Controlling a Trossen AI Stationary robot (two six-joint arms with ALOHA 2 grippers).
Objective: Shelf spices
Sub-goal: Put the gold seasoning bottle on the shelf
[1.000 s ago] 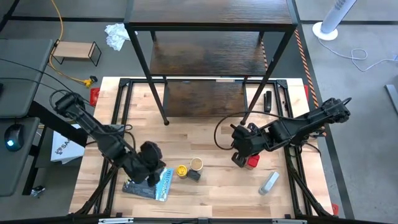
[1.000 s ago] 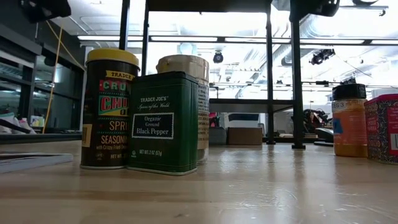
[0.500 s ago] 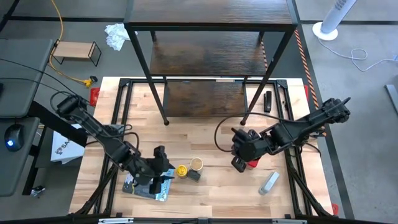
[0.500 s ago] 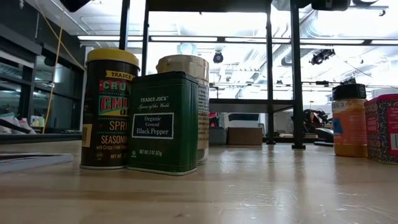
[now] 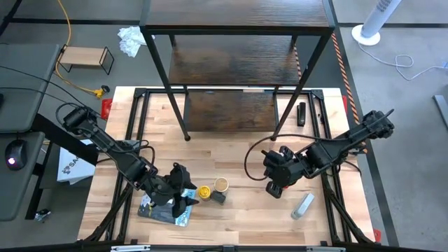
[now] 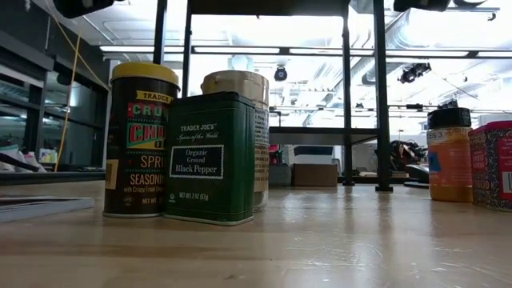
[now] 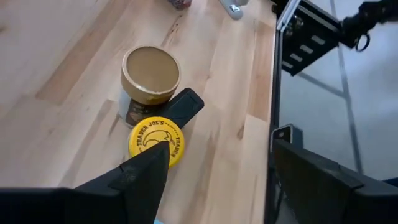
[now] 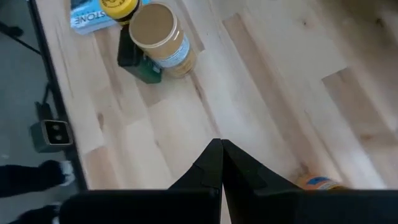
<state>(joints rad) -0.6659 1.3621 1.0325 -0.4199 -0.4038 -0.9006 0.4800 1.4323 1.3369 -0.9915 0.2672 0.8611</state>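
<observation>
On the front half of the wooden table (image 5: 231, 150), three spices stand clustered: a yellow-lidded jar (image 5: 204, 191), a tan-lidded jar (image 5: 221, 184) just beside it, and a small dark tin (image 5: 218, 197) touching both. In the low view the tin (image 6: 209, 158) is green, labelled black pepper, and stands in front of the two jars. Left gripper (image 5: 183, 197) hovers just beside the yellow lid, above a flat blue packet (image 5: 168, 208); its fingers (image 7: 140, 174) are spread wide and hold nothing. Right gripper (image 5: 274, 189), fingers pressed together and empty in its wrist view (image 8: 220, 163), hangs over the table's right part. An orange-brown jar (image 6: 450, 154) and a red container (image 6: 492, 165) stand side by side at the right of the low view; from above both are probably hidden beneath the right arm. A grey-white tube (image 5: 302, 205) lies near the front right corner. At the table's far edge stands the dark shelf (image 5: 234, 14), with no spices seen on its boards.
</observation>
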